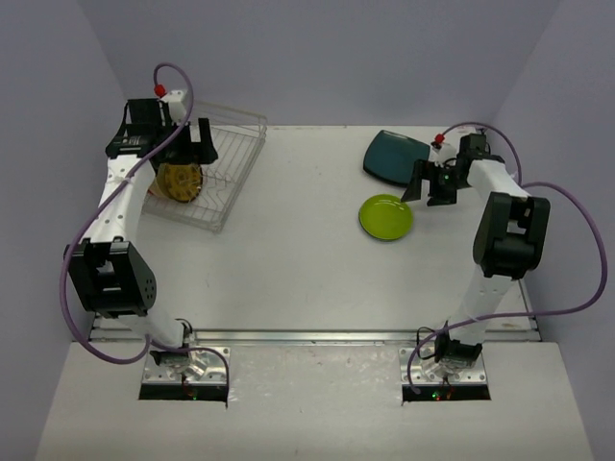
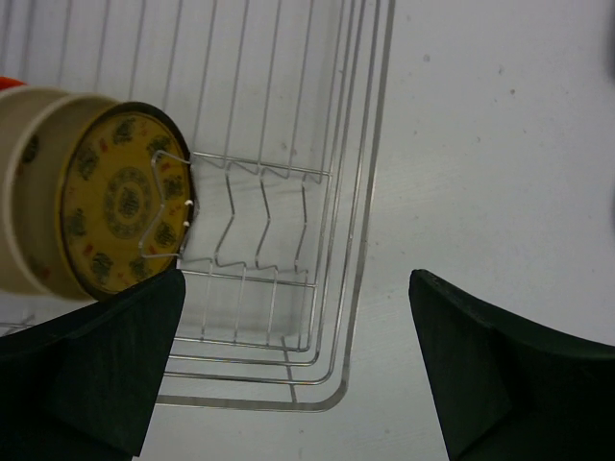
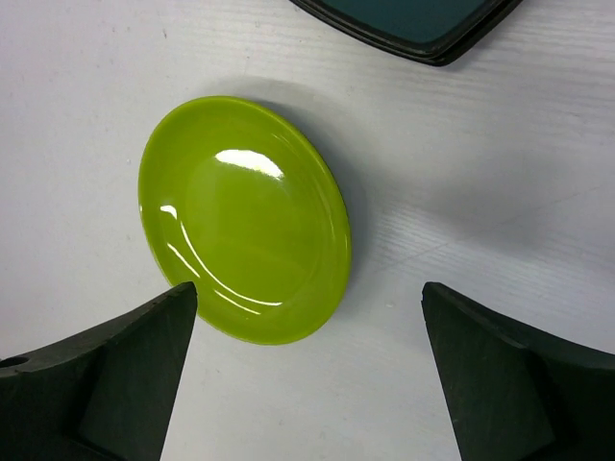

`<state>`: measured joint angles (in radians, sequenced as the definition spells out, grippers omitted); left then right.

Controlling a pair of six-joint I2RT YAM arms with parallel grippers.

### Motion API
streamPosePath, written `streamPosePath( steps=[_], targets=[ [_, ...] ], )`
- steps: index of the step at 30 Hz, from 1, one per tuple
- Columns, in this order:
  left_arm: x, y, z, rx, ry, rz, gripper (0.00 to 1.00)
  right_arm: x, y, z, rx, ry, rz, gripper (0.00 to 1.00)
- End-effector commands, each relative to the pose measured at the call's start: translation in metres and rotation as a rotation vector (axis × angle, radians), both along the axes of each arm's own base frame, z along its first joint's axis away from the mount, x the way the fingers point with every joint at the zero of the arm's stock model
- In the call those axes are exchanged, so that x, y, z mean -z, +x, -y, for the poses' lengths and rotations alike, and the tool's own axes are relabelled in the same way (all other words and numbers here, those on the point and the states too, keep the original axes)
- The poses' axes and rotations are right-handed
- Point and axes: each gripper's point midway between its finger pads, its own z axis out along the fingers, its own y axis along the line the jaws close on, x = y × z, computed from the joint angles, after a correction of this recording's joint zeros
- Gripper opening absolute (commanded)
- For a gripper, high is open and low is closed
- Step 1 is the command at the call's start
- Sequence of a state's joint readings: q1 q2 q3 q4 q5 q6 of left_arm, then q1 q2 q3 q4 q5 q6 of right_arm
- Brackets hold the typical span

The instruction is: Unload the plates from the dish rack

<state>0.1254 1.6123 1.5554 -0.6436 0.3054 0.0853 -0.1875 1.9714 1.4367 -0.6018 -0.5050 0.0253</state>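
The wire dish rack [image 1: 233, 188] stands at the table's far left. In it a yellow patterned plate [image 1: 180, 181] stands upright among the prongs. In the left wrist view this plate [image 2: 115, 206] leans against a cream plate [image 2: 27, 202], with a sliver of orange-red plate [image 2: 10, 84] behind. My left gripper [image 1: 197, 144] hangs open over the rack's corner [image 2: 332, 389], holding nothing [image 2: 296, 283]. The lime green plate [image 1: 386, 217] lies flat on the table. Beyond it lies the dark teal rounded-square plate [image 1: 394, 157]. My right gripper [image 1: 430, 183] is open just above the lime plate's edge [image 3: 245, 219], its fingers apart from the plate [image 3: 309, 288].
Purple cables loop off both wrists. Grey walls close in the table on the left, back and right. The dark teal plate's corner [image 3: 413, 19] shows at the top of the right wrist view. Bare white table lies between the rack and the plates.
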Motion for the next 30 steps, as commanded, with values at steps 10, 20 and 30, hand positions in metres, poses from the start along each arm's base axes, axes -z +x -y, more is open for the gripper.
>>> streamPosePath(
  steps=[10,20,30],
  targets=[
    [-0.015,0.024,-0.092,-0.099,0.500,0.012,0.51,-0.107,-0.005,-0.028,-0.149,-0.232,0.387,0.99],
    [0.024,0.048,-0.112,-0.072,0.592,-0.081,0.43,-0.130,-0.029,-0.064,-0.235,-0.267,0.475,0.99],
    [0.064,0.059,-0.129,-0.118,0.632,-0.156,0.35,-0.127,-0.036,-0.064,-0.242,-0.265,0.466,0.99]
  ],
)
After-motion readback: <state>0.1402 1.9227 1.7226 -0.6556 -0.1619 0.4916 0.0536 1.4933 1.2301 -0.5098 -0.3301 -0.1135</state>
